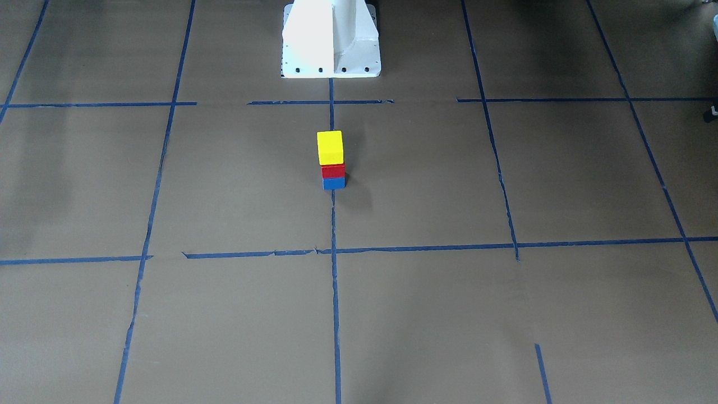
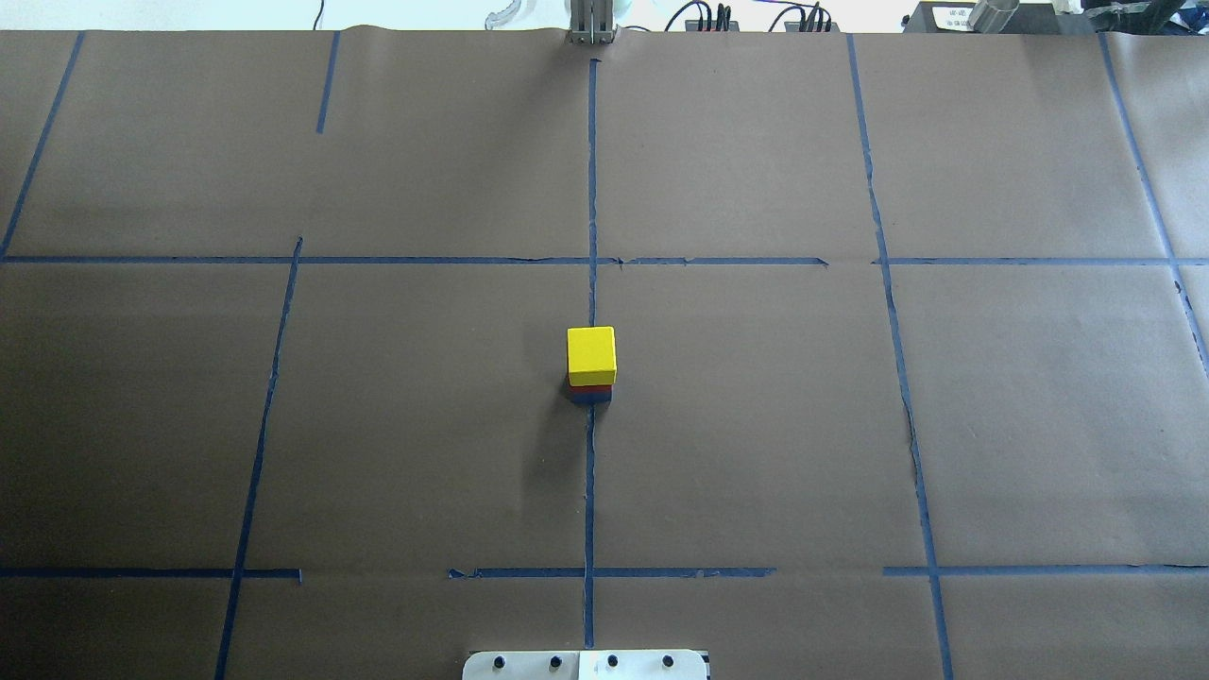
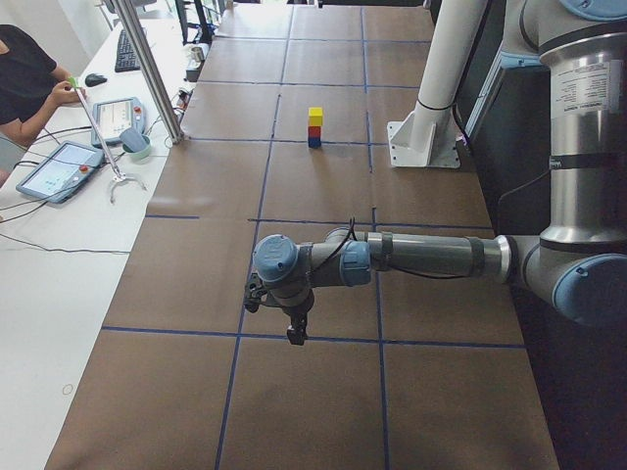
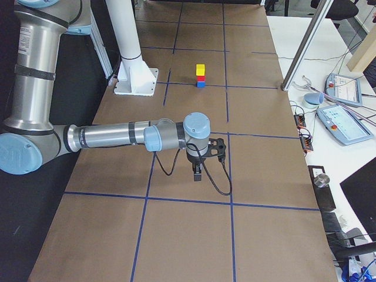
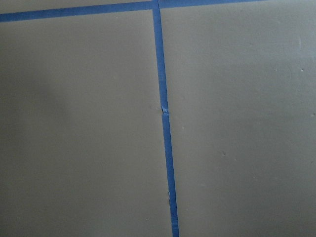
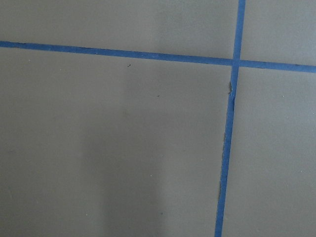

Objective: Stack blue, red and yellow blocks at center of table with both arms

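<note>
A stack of three blocks stands upright on the centre tape line of the table: a blue block [image 1: 334, 183] at the bottom, a red block [image 1: 333, 171] on it, a yellow block [image 1: 330, 147] on top. The yellow block [image 2: 591, 351] hides most of the others in the overhead view. My left gripper [image 3: 294, 333] shows only in the exterior left view, far from the stack and well above the paper; it is open. My right gripper [image 4: 198, 173] shows only in the exterior right view, also far from the stack; it is open. Both wrist views show only paper and tape.
The white robot pedestal [image 1: 331, 39] stands behind the stack. Blue tape lines [image 2: 591, 189] cross the brown paper. Beyond the table's far edge are a metal post [image 3: 147, 69], tablets [image 3: 59, 168] and a seated operator [image 3: 20, 69].
</note>
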Available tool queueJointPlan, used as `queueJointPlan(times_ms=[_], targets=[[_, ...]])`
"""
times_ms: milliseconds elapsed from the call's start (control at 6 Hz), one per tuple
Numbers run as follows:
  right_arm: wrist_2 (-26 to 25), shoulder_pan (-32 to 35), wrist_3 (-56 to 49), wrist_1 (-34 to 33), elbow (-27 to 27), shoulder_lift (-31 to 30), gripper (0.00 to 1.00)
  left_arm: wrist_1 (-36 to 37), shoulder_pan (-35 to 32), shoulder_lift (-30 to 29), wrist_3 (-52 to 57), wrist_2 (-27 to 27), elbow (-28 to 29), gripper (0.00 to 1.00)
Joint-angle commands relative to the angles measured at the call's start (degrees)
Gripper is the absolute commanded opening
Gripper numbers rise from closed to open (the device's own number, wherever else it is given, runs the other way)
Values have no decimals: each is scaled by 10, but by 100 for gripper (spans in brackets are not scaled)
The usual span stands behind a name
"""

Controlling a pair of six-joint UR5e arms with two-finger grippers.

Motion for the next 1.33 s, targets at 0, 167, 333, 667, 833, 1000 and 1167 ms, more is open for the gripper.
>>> queueJointPlan(times_ms=[0,167,333,667,833,1000,1167], targets=[[0,0,-10,-1,5,-11,100,-6,0,1,-4,6,-5,100],[-1,-3,-10,0,5,-15,100,-5,-1,14,-4,6,-5,100],[0,-6,-12,0,2,-15,100,-6,-1,14,-5,6,-8,100],[-27,-10,-12,-2,-7,-15,100,-6,-1,17,-3,5,-7,100],[-26,4,-24,-22,-5,-15,100,-6,-1,18,-3,5,-2,100],[-21,25,-36,-34,-1,-18,100,-6,-1,18,-6,4,5,100],[-21,27,-37,-34,-2,-20,100,-6,-1,16,-5,4,8,100]])
